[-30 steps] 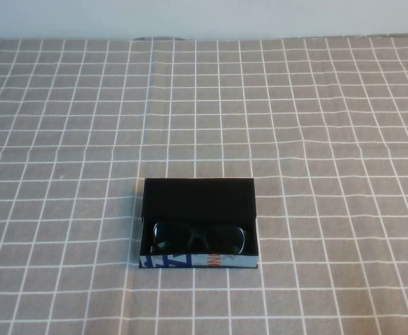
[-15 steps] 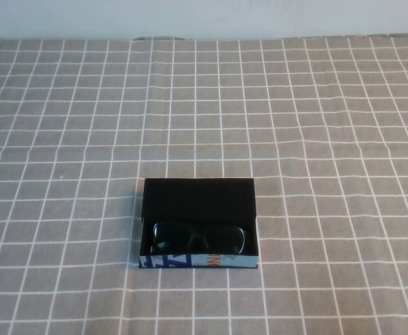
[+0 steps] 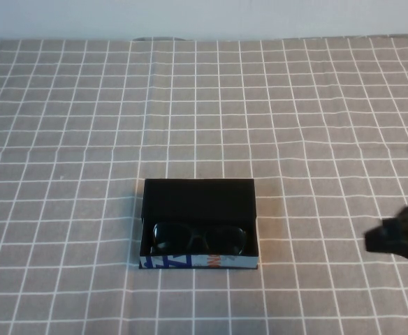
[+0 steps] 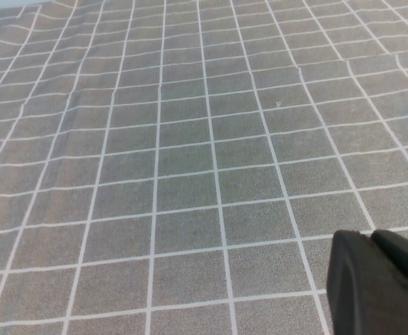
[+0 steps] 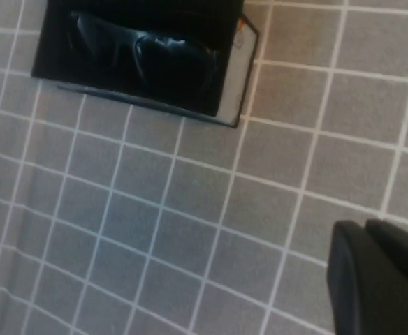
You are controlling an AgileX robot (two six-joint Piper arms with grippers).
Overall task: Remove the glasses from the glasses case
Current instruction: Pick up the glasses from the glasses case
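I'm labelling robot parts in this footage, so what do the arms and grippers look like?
Little shows. The right gripper, at the high view's right edge beside the glasses case, is a blurred matte black block with a pale blue patch above it. Its wrist view shows a rounded, smooth black finger. The left gripper, over the checked cloth, shows the same rounded black plastic. No cables or markings are visible.

A matt, woven-looking grey cloth [image 3: 330, 125] with white grid lines is seen, slightly rippled. The glasses case [image 3: 198, 200] is lined in dull black, its near side printed. The glasses [image 3: 198, 238] look like glossy black plastic. Matt black plastic is shown on the right gripper [image 3: 399, 237], at the right edge, and on the left gripper [image 4: 379, 283]
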